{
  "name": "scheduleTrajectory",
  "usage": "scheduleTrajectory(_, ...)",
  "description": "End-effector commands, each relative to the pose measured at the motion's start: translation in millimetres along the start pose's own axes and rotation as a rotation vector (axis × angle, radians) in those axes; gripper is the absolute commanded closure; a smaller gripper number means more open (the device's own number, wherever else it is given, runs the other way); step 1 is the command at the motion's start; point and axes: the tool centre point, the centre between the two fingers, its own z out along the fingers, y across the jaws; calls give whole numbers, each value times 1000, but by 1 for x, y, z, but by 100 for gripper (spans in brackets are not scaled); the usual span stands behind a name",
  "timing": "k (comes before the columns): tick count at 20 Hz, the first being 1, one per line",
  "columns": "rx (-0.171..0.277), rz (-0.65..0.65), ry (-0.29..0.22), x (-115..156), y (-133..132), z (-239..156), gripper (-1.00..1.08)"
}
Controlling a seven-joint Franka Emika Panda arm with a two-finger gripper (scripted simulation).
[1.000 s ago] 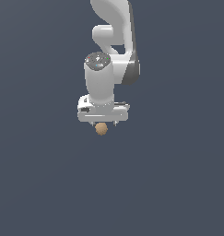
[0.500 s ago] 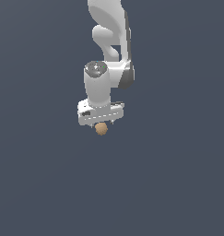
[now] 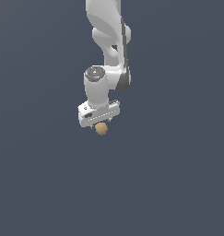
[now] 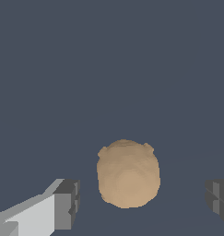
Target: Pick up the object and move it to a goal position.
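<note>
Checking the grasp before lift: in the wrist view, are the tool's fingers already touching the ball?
No. The ball sits between the fingers with clear gaps of floor on both sides, so the tool is open.

One white robot arm [image 3: 106, 55] hangs from the upper middle of the exterior view, carrying one gripper [image 3: 100, 123] with two dark fingertips [image 4: 67, 203] (both seen in the wrist view). One tan ball [image 3: 101, 129] sits just below centre.
</note>
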Motion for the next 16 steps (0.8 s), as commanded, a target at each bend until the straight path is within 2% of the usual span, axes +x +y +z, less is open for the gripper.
scheduleTrajectory(1,0,-37,-1,-5,-1,5,-92)
scheduleTrajectory(8,1,-88,-2,-12,-3,12,-92)
scheduleTrajectory(16,1,-87,-2,-12,-3,20,-92)
